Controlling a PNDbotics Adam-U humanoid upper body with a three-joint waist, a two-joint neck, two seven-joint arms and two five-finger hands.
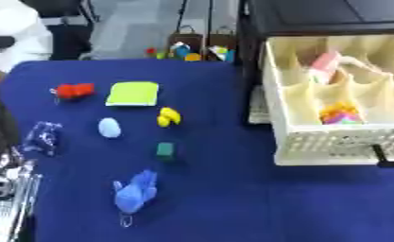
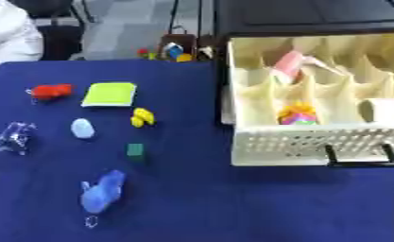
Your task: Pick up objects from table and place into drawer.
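Nearest, in the lower left corner of the left eye view, a black and silver part of the robot shows, seemingly the left hand (image 1: pixel 3 185); it holds nothing that can be seen, and whether it is open or closed cannot be told. Only a sliver of the right hand shows, at the right edge of the right eye view. On the blue table (image 1: pixel 233 208), a blue soft toy (image 1: pixel 135 191) with a small ring at its near end lies to the right of the left hand, near it but apart. Beyond the toy, further from the hand, sits a green cube (image 1: pixel 165 150), and beyond that a yellow toy (image 1: pixel 167 116). A clear blue packet (image 1: pixel 43 138) lies just beyond the hand, the closest thing to it, with a pale blue egg (image 1: pixel 109 127) to the packet's right. Well beyond the hand, a red toy (image 1: pixel 73 90) and a yellow-green pad (image 1: pixel 133 93) lie side by side, apart. The cream drawer (image 2: pixel 315 144) stands pulled out far to the hand's right, across the table from it, its black handle (image 2: pixel 361 158) on the near face. In its compartments are a pink thing (image 2: pixel 289 65) towards the back, a many-coloured thing (image 2: pixel 297 113) nearer the front, and a white roll (image 2: pixel 383 111) to the right.
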